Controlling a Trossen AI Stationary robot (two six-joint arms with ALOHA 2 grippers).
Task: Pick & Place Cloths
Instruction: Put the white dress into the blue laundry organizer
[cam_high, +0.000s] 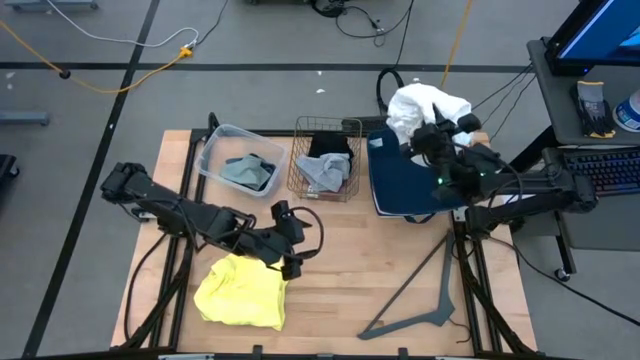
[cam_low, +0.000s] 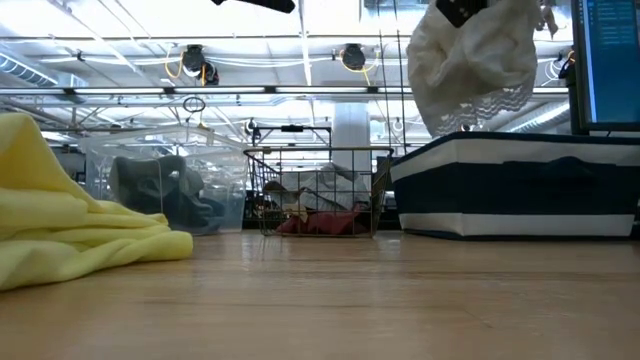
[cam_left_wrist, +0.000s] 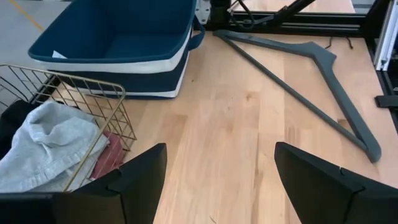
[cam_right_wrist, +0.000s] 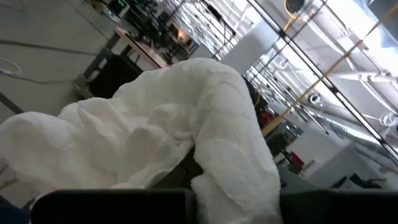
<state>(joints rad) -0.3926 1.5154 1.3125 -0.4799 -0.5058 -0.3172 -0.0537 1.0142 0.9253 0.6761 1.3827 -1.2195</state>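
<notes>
Right gripper (cam_high: 432, 128) raised over navy bin (cam_high: 392, 188), clamped on white cloth (cam_high: 422, 106).
Left gripper (cam_high: 290, 240) raised, fingers spread, empty, beside yellow cloth (cam_high: 242, 290) on wood table (cam_high: 340, 270); hanger (cam_high: 425, 295) nearby.

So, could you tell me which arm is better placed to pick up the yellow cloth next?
Left: its open left gripper sits just beside the yellow cloth, while the right gripper holds the white cloth above the navy bin.

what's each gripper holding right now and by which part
The right gripper holds the white cloth bunched, hanging above the navy bin; the exact part gripped cannot be told. The left gripper is open, holding nothing.
</notes>
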